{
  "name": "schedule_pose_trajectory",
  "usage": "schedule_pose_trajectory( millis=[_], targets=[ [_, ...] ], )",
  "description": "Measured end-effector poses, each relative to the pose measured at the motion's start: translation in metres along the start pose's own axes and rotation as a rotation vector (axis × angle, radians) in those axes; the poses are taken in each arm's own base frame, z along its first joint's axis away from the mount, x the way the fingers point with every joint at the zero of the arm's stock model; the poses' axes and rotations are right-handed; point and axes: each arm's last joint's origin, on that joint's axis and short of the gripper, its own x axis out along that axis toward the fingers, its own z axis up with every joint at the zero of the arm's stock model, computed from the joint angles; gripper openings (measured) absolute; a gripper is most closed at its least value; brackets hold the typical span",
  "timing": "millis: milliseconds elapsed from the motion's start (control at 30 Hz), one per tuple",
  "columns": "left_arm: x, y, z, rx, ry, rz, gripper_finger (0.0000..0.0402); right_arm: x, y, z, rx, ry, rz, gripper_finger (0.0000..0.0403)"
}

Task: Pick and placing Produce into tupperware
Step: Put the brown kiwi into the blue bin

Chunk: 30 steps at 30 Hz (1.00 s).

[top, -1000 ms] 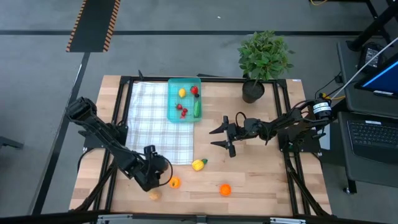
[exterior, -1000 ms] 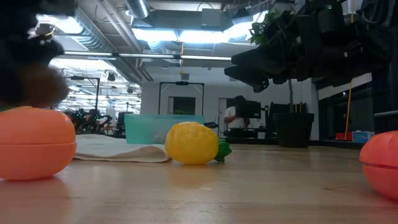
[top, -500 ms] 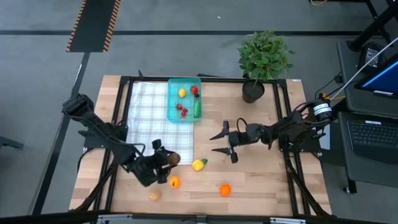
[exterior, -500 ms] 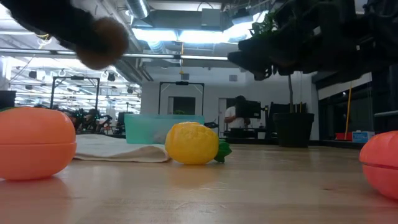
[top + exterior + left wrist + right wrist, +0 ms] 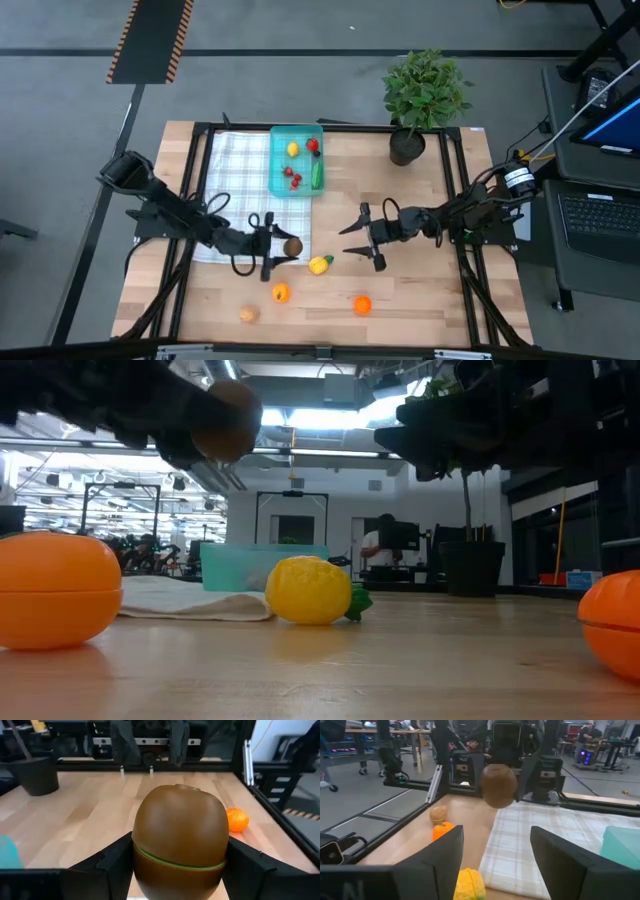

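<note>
My left gripper [image 5: 288, 247] hangs above the cloth's near right corner, shut on a brown kiwi-like produce piece [image 5: 177, 840], which also shows high up in the low view [image 5: 225, 420]. My right gripper [image 5: 359, 243] hovers open to the right of it, over bare table, touching nothing. A yellow piece [image 5: 320, 265] lies on the table between the two grippers. Two orange pieces [image 5: 281, 292] [image 5: 362, 304] and a tan piece [image 5: 247, 314] lie nearer the near edge. The teal tupperware [image 5: 280, 175] sits at the far side, holding yellow, red and green pieces. My left gripper pinches the brown piece by its two sides [image 5: 142, 862], one finger [image 5: 115, 865] on each flank. The fingers reach in level, pointing toward the table's right. The piece is lifted clear of the table, its rounded end facing away from the wrist.
A white checked cloth [image 5: 250, 195] covers the table's left far part beside the tupperware. A potted green plant [image 5: 420, 100] stands at the far right corner. Bare wood [image 5: 420, 290] lies near the right near edge. A person shows in the room beyond [image 5: 378, 550].
My left gripper has risen from the near edge with the brown piece and carried it toward the table's right and far side, lifting it clear. My right gripper has drifted a little toward the near edge, staying open.
</note>
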Motion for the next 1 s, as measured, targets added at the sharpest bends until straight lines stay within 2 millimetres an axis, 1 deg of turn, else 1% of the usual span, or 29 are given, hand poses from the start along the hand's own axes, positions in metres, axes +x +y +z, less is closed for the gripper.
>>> schedule_pose_trajectory(
  millis=[67,233,333,433,667,900,1000],
  targets=[
    [-0.003,0.007,-0.004,-0.002,-0.035,-0.026,0.0235,0.000,0.000,0.000,0.020,0.000,-0.001,0.0232],
    [-0.008,0.018,-0.003,0.048,-0.158,-0.089,0.0235,0.000,0.001,0.000,0.017,0.000,0.028,0.0232],
    [-0.006,0.027,-0.004,0.055,-0.166,-0.105,0.0235,0.000,0.001,0.000,0.016,-0.003,0.026,0.0232],
    [-0.002,0.037,-0.003,0.053,-0.165,-0.103,0.0235,0.003,-0.003,0.003,-0.004,-0.011,-0.009,0.0232],
    [0.006,0.066,0.000,0.001,-0.171,0.038,0.0237,0.010,-0.020,0.008,-0.039,-0.014,-0.077,0.0232],
    [0.010,0.091,0.001,-0.019,-0.174,0.220,0.0235,0.009,-0.044,0.010,-0.031,-0.009,-0.341,0.0232],
    [0.010,0.102,0.001,-0.043,-0.176,0.310,0.0237,0.007,-0.053,0.009,-0.030,-0.003,-0.422,0.0232]
  ],
)
